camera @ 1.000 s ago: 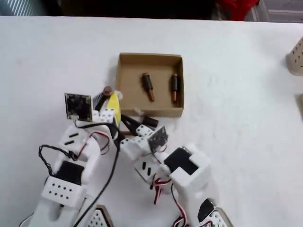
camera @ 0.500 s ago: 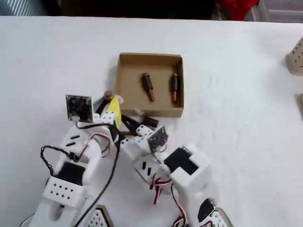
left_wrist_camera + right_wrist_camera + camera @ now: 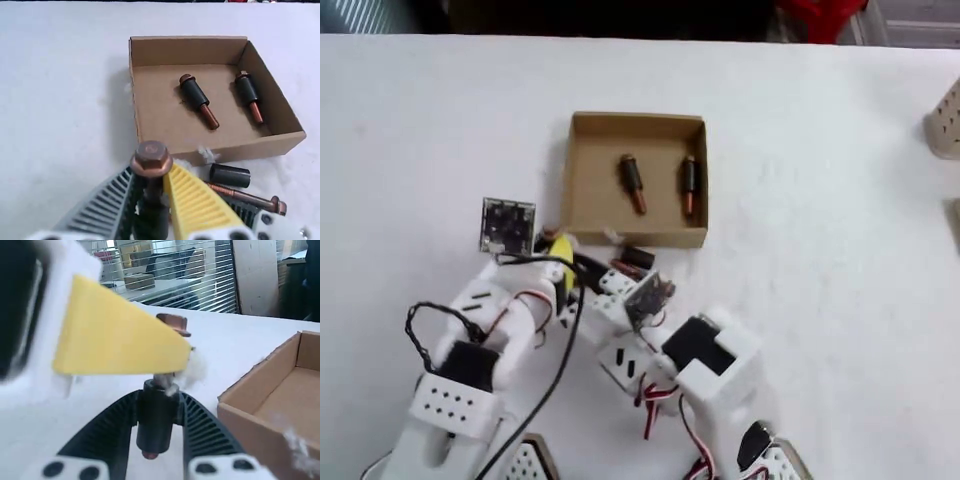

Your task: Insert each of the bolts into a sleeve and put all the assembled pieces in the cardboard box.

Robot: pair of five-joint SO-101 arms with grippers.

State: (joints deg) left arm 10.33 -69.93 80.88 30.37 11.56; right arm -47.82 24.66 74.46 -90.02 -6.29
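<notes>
Left gripper (image 3: 151,175) is pinched tight on a bolt (image 3: 151,159), head up. Right gripper (image 3: 158,399) is clamped around a black sleeve (image 3: 156,422) directly under it, with the shank running down into the sleeve. That's all just beside the cardboard box (image 3: 190,50), which has two assembled pieces (image 3: 195,95) inside.

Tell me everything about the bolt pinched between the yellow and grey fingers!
The bolt is copper-coloured and looks like metal, with a six-sided flanged head on top. It stands upright, pinched just under its head between the grey and yellow fingers of the left gripper. Its shank runs down through a black sleeve, clamped by the right gripper; the tip peeks out underneath. It is held beside the cardboard box, not inside.
</notes>
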